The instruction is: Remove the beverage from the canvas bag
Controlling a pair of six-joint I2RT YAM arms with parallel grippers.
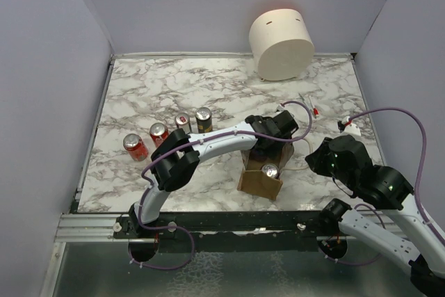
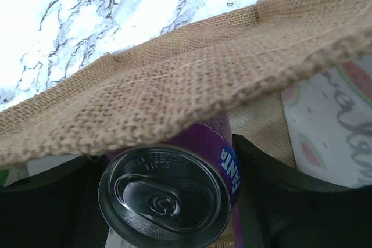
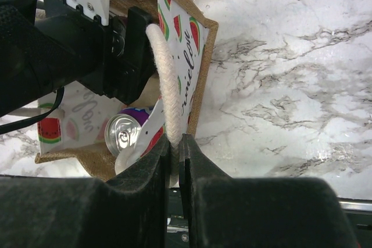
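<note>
The beverage, a purple Fanta can, stands upright inside the canvas bag. Its silver lid faces up and its long axis is vertical, so the way out is straight up through the bag's open mouth. In the left wrist view the burlap rim crosses just above the can.

The left gripper sits at that mouth with a dark finger on each side of the can. The lid hides part of the line of contact, but the fingers have closed to the can's width, so the pads most likely press on it. The can lies directly between those fingers, which makes the left arm by far the nearer.

The right gripper is clenched on the white rope handle at the bag's edge. I judge it well placed to hold the bag down while the can rises. The bag rests on the marble table.
</note>
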